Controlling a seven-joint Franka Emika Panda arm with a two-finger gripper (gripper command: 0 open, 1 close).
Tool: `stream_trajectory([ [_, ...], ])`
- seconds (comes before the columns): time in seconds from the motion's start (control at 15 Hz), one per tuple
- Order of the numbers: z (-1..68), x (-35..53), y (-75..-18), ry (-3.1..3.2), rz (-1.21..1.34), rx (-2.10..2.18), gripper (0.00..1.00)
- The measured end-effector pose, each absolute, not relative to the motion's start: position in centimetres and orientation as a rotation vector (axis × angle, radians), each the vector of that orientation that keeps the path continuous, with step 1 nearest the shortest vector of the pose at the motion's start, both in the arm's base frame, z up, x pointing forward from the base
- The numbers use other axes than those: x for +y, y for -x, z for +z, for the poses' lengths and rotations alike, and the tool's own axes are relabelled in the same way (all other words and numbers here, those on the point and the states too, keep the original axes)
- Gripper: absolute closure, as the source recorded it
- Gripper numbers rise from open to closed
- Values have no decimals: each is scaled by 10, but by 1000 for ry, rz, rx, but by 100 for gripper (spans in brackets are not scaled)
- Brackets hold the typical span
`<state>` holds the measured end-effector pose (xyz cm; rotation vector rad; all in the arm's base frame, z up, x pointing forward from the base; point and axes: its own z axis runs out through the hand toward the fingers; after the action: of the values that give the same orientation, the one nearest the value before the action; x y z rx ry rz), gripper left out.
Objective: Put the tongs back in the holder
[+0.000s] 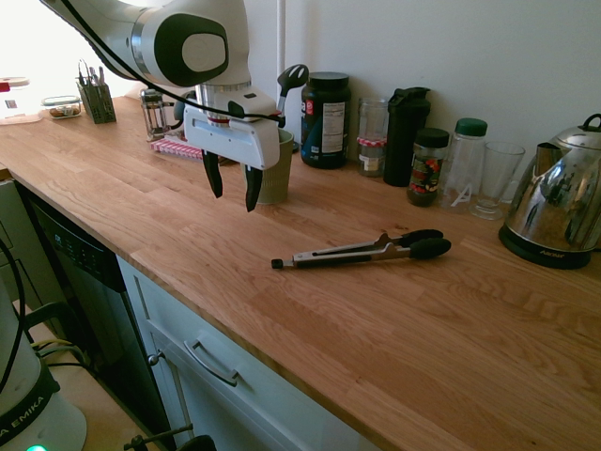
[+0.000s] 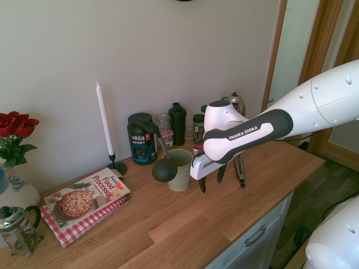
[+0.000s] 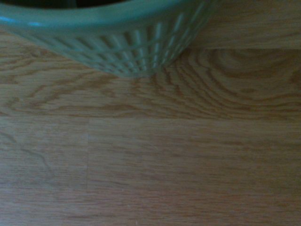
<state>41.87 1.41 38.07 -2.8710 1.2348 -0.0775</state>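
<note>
Claw wide open, nothing between its fingers; hangs pointing down above the wooden tabletop, near the olive-green ribbed holder. Tongs lie flat on the tabletop, well apart from the claw, between the holder and the steel kettle. Black rounded tips toward the kettle, small black end tab toward the cabinet side, silver arms slightly spread.

Holder upright on the tabletop, black ladle and black slotted spoon in it; ladle bowl hangs outside the rim. Wrist view: ribbed side and rim of the holder close up, plus wood grain, blurry.

Along the wall: black protein tub, clear jar with red-checked lid, black shaker bottle, dark-lidded jar, green-capped clear bottle, drinking glass, then kettle.

Other side of the holder: Food Processor cookbook on a red-checked item, white candle in a black candlestick, French press, red roses in a vase. Dark pen holder further along, near a lidded glass container.
</note>
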Motion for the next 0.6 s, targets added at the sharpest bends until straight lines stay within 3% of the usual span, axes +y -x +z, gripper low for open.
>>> stream_trajectory([
  [0.27,397,-3,-430,2829,-88,1296,0],
  [0.6,483,-125,-455,2563,-155,1673,0],
])
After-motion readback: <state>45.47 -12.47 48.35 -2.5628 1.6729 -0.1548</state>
